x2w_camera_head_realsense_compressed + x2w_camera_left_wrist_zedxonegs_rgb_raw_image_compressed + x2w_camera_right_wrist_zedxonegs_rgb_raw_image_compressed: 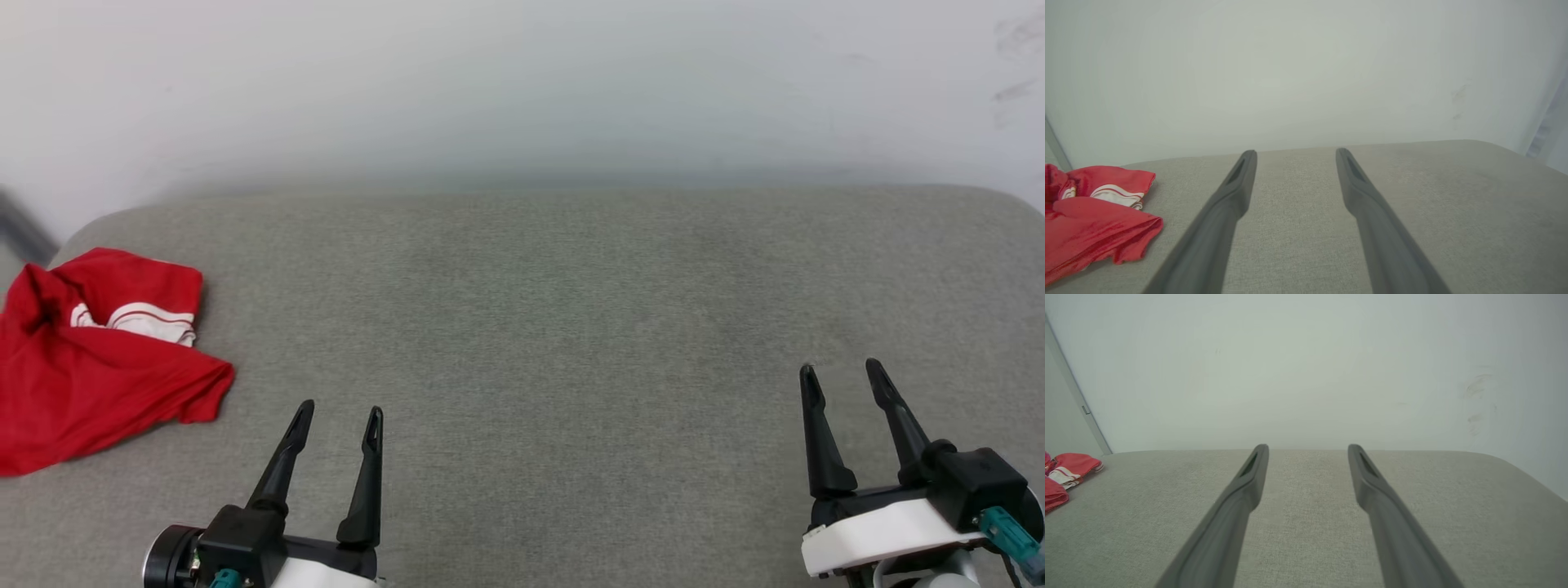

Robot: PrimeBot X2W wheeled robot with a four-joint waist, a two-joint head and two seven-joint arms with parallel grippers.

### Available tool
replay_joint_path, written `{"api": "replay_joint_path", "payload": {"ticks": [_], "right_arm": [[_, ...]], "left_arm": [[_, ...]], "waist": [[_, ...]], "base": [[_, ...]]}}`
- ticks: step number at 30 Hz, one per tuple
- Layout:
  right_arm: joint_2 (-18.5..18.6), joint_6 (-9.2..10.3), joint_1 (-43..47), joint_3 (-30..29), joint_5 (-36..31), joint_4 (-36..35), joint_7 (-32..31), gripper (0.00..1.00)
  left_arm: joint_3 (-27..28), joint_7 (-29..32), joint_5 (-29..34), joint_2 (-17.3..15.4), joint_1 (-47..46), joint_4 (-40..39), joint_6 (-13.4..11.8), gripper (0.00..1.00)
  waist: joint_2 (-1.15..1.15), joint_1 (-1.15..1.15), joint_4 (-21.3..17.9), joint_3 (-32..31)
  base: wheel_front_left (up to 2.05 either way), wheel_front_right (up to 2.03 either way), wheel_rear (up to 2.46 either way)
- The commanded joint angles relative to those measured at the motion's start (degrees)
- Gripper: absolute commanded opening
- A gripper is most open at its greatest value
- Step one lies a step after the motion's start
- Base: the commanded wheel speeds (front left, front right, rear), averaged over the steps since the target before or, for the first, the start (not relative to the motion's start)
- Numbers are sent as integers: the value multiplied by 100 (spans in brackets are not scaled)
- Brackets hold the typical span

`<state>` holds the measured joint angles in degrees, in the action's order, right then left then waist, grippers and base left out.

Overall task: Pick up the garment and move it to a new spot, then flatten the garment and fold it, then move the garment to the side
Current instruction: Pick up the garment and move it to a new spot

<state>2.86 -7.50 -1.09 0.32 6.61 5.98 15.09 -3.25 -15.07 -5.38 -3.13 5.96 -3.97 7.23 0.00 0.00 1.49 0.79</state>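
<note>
The garment [90,367] lies crumpled at the far left of the grey cushion, red cloth with a white striped sleeve showing on top. In the left wrist view the garment [1094,220] sits at the lower left; in the right wrist view the garment [1063,477] peeks in at the left edge. My left gripper [339,412] is open in the air above the cushion, a short way right of the garment and apart from it. My right gripper [842,369] is open at the lower right, far from the cloth. Nothing is between either pair of fingers.
The grey fabric cushion [555,327] spreads wide across the view, with rounded far corners. A pale wall [522,82] rises right behind it. A dark strip [20,224] runs along the wall at the far left.
</note>
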Motion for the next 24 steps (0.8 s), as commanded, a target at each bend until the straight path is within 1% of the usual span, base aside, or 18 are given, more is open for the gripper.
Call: {"api": "replay_joint_path", "payload": {"ticks": [1,5,21,22,24], "right_arm": [[3,2,80,24,-20,-12,13,100],[3,2,122,80,11,-26,12,100],[2,2,290,390,204,2,12,100],[2,2,290,390,204,2,12,100],[3,2,317,438,221,1,12,100]], "left_arm": [[45,-16,-10,9,42,14,13,100],[161,-16,-13,13,53,60,17,100],[351,-16,86,-103,317,-37,18,100],[351,-16,86,-103,317,-37,18,100],[432,-16,144,-105,310,-116,18,100]], "waist": [[0,0,141,-17],[0,0,434,-44],[0,0,1914,-267],[0,0,1914,-267],[0,0,2088,-293]], "base": [[0,0,0],[0,0,0],[0,0,0],[0,0,0],[0,0,0]]}}
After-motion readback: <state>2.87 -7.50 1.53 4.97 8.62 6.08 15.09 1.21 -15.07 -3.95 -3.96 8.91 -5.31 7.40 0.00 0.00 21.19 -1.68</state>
